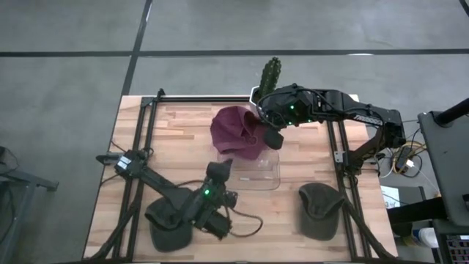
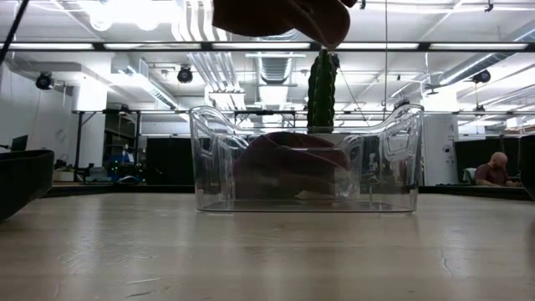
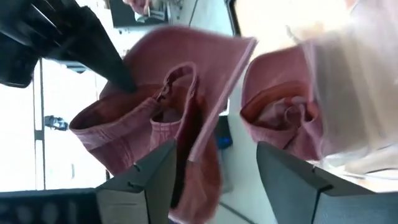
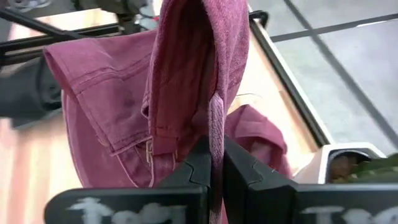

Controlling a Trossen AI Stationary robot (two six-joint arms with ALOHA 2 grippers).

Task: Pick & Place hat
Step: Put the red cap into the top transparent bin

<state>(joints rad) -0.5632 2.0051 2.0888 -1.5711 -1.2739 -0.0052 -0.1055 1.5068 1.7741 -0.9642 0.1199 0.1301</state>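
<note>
Right gripper (image 4: 217, 163): fingers pressed together on a fold of the maroon hat (image 1: 236, 130), pinching the cloth edge between the dark pads; sits at far centre of the table, over the far rim of the clear bin (image 1: 265, 174).
Maroon hat: soft washed cotton, visible stitched seams and a small strap at the back; hangs limp and folded from the right gripper, lifted above the bin, at the bin's far left side.
Second maroon hat (image 2: 292, 163): same faded red cloth, crumpled; the low view shows it through the bin's walls, inside or just behind it, cannot tell which.
Clear bin: transparent hard plastic, rectangular with rounded corners and raised handle ends, centre of table.
Left gripper (image 1: 219, 172): near centre, just left of the bin, fingers spread apart, holding nothing.
Olive hats: one dark green cap (image 1: 170, 221) near left under the left arm, another (image 1: 319, 210) near right, both flat on the wood.
Cactus (image 1: 270, 75): ribbed green column in a white pot, far edge behind the bin.
Table (image 1: 183, 139): light wooden planks, black metal frame rails.
</note>
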